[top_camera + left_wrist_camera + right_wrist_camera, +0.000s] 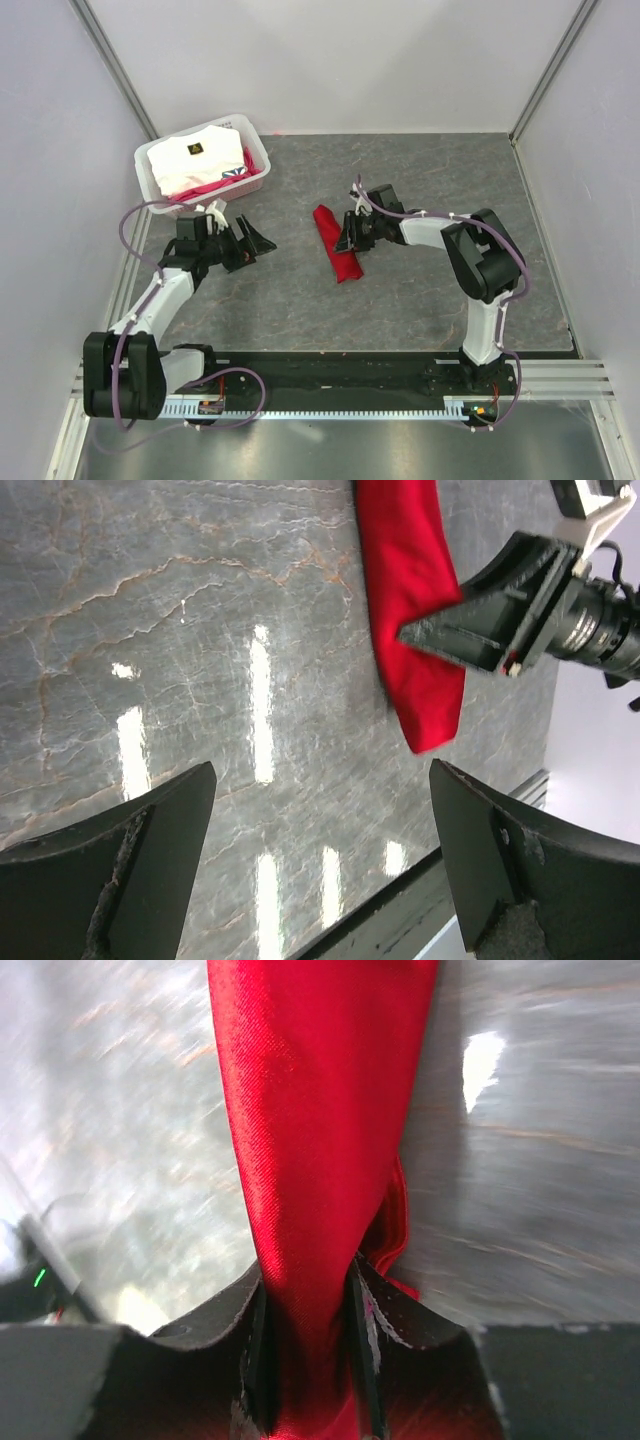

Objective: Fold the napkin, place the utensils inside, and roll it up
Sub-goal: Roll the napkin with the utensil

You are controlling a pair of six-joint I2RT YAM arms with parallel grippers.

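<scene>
Bench [420, 290]: grey stone-look surface. White bin [150, 172] at 10 o'clock holds white and pink cloths. Red napkin [336, 250] lies near bench centre as a narrow bundle running 11 to 5 o'clock; folding appears done, rolling judged largely done or under way. Spoon not visible; whether it sits inside cannot be confirmed. Right gripper [348, 235], reaching from 3 o'clock, has its fingers [395, 1310] clamped on the napkin. Left gripper [255, 248], at 9 o'clock of the napkin, fingers wide apart, holding nothing.

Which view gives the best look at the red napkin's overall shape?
Top external: the napkin shows end to end, a narrow strip. Left wrist cuts off one end. Right wrist gives only a close-up of fabric pinched in the right pincer.
</scene>
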